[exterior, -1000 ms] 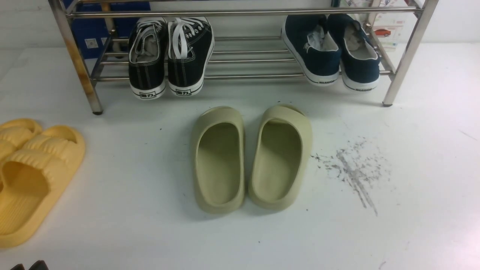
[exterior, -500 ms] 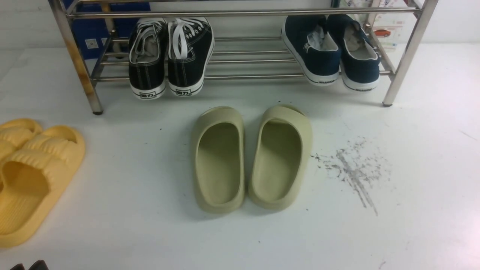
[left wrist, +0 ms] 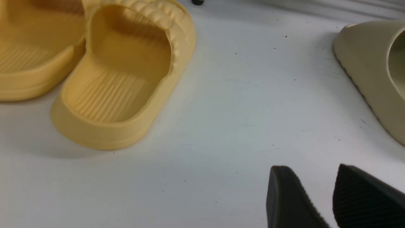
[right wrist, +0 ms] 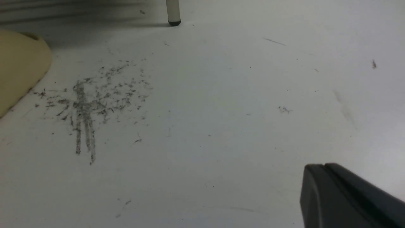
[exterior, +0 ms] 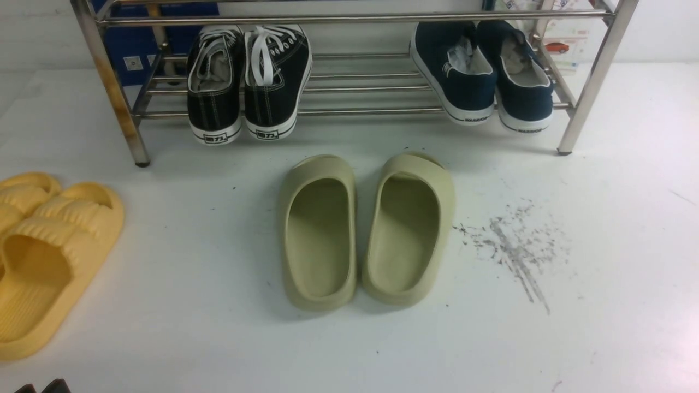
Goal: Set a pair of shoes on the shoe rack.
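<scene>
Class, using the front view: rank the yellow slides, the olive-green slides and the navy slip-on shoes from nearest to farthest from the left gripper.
From the left gripper, at the bottom left corner:
1. Yellow slides, on the floor at far left.
2. Olive-green slides, centre floor.
3. Navy slip-on shoes, on the shoe rack, right end.

We see bare white surface (exterior: 600, 262) open on the right, marked only by grey scuffs (exterior: 513, 245). The olive slides (exterior: 366, 229) block the middle and the yellow slides (exterior: 49, 256) the left. On the shoe rack (exterior: 592, 82), the bars between the black sneakers (exterior: 248, 82) and navy shoes (exterior: 483, 76) stand free.
</scene>
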Robot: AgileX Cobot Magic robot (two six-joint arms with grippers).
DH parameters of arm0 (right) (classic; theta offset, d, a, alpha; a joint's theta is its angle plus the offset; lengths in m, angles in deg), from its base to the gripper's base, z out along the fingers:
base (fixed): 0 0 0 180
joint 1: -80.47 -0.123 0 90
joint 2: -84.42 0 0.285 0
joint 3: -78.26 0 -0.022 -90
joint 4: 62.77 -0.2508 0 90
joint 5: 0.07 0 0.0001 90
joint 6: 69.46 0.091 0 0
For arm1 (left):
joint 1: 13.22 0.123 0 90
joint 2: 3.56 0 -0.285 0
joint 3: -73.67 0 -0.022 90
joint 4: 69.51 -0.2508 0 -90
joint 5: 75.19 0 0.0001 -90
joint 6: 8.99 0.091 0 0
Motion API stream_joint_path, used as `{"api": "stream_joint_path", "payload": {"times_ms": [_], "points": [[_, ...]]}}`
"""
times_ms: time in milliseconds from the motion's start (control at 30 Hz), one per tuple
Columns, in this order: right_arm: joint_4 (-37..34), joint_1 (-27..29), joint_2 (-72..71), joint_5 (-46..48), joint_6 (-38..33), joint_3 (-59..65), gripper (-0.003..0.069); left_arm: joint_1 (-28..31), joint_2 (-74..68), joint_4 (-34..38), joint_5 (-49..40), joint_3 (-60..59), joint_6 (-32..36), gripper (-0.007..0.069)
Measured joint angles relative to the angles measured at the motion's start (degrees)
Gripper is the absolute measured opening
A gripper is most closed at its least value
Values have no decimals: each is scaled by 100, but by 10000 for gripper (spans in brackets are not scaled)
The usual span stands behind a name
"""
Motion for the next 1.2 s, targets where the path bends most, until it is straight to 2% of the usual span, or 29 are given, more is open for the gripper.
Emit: {"api": "stream_joint_path", "payload": {"times_ms": [1200], "points": [[-2,0,0,0,0,-3,46,0,0,0,0,0,0,239]]}}
